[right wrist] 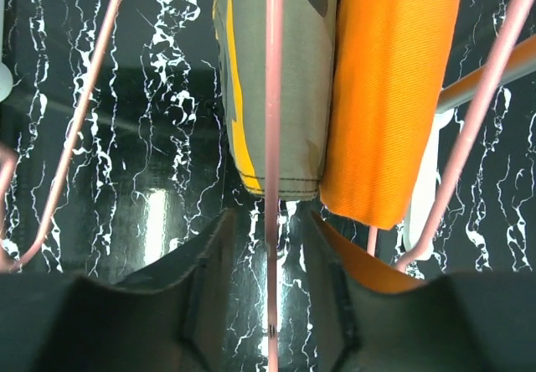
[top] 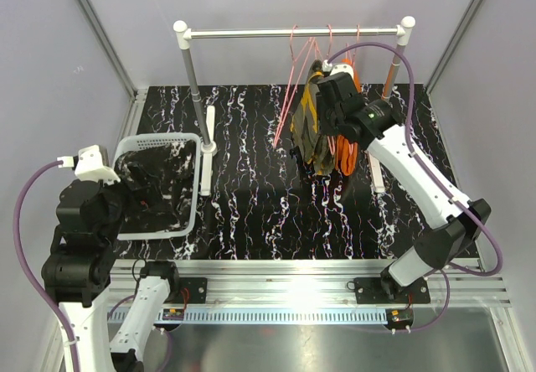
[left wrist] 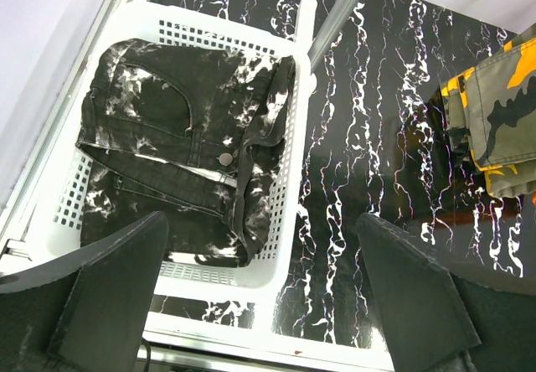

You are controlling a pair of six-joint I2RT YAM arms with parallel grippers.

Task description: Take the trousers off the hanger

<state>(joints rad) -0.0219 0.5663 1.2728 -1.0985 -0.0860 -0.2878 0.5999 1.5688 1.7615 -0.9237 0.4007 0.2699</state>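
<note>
Camouflage trousers point(top: 308, 125) hang on a pink hanger from the rail point(top: 251, 33), with orange trousers point(top: 347, 150) right beside them. My right gripper point(top: 329, 95) is up at these hangers. In the right wrist view the right gripper point(right wrist: 270, 217) is open, and a pink hanger wire point(right wrist: 273, 137) runs straight down between its fingers without touching either. The camouflage trousers point(right wrist: 301, 95) and orange trousers point(right wrist: 389, 95) hang just beyond the fingertips. My left gripper point(left wrist: 261, 221) is open and empty, above the white basket point(left wrist: 293, 162).
Black-and-white trousers point(left wrist: 167, 121) lie in the white basket point(top: 159, 137) at the left. An empty pink hanger point(top: 287, 95) hangs left of the camouflage trousers. The rack's left post point(top: 194, 87) and its white foot point(top: 208, 133) stand beside the basket.
</note>
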